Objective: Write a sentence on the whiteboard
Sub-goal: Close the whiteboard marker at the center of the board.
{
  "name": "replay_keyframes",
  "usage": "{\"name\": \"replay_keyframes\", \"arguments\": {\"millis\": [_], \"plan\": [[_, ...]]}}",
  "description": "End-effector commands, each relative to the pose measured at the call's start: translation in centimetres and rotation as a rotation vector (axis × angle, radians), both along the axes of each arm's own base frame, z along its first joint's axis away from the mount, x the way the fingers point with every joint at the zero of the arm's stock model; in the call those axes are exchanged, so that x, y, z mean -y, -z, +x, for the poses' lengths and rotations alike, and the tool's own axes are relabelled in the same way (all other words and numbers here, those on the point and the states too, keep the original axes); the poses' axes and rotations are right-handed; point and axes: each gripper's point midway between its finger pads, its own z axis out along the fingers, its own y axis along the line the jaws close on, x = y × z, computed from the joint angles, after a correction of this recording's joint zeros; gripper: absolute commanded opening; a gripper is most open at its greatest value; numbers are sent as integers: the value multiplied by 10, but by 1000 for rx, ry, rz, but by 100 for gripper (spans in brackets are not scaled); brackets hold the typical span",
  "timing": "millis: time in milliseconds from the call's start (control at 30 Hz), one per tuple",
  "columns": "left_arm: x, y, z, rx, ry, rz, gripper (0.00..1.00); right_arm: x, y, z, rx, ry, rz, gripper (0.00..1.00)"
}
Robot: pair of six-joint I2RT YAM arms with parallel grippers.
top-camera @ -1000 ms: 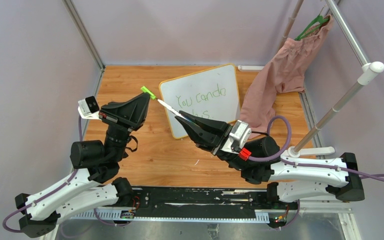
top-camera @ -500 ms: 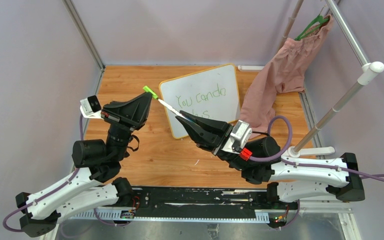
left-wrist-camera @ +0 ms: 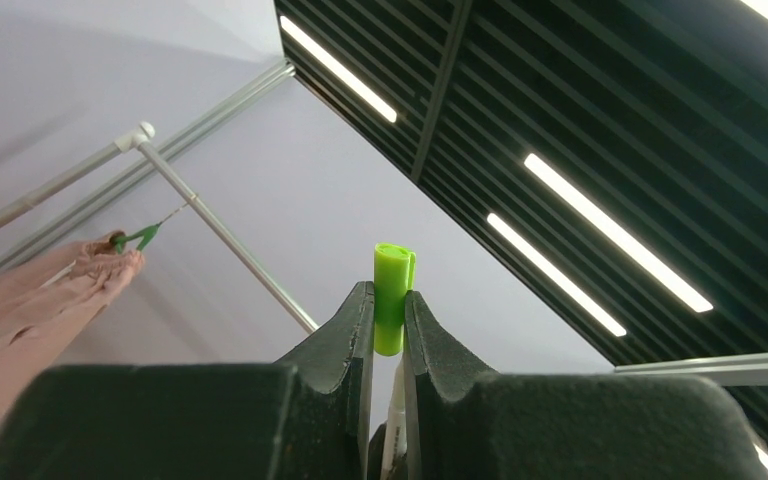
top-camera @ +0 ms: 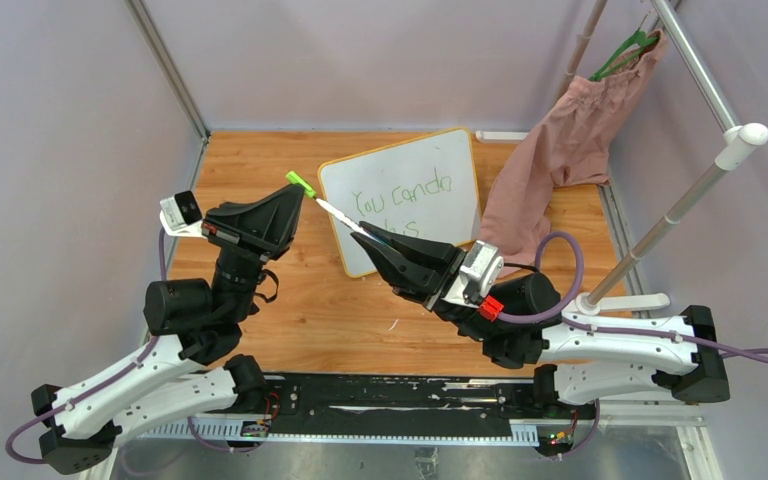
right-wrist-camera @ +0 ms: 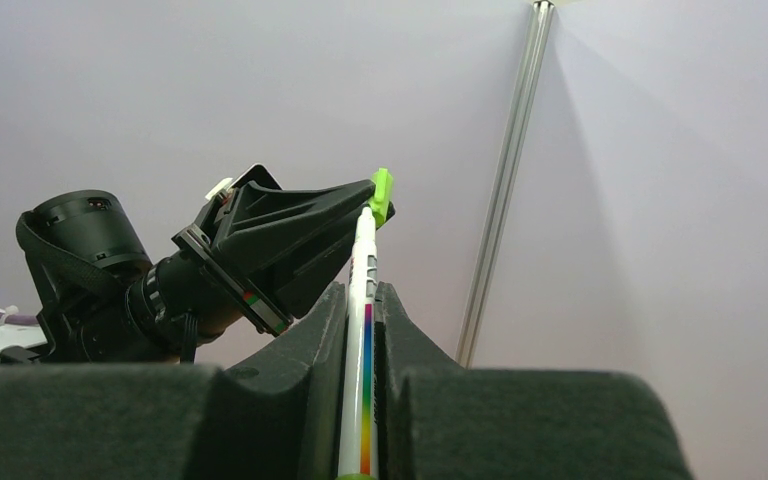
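Note:
The whiteboard lies on the wooden table at the back centre, with the green sentence "You can do" above "this" partly hidden by my right gripper. My right gripper is shut on a white marker with a rainbow stripe, held above the board's left edge. My left gripper is shut on the marker's green cap, which also shows between its fingers in the left wrist view. The cap meets the marker's tip.
A pink garment hangs on a green hanger from a white rack at the back right, draping next to the board's right edge. Purple walls and a metal post enclose the table.
My left gripper shifted slightly, keeping the marker's tip and the green cap together; between half a second ago and now nothing visibly moved.

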Motion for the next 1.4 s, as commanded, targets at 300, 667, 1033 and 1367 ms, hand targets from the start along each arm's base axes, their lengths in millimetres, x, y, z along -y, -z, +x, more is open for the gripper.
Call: {"name": "replay_keyframes", "arguments": {"millis": [300, 667, 1033, 1367], "plan": [[-17, -21, -7, 42, -30, -52, 0, 15, -13, -2, -14, -1, 68, 0], [-9, -20, -10, 54, 10, -43, 0, 12, -14, -3, -11, -7, 65, 0], [-7, -20, -12, 60, 25, -47, 0, 10, -14, -2, -14, -7, 63, 0], [-3, -20, -16, 76, 53, -39, 0, 7, -14, 0, -18, 3, 58, 0]]}}
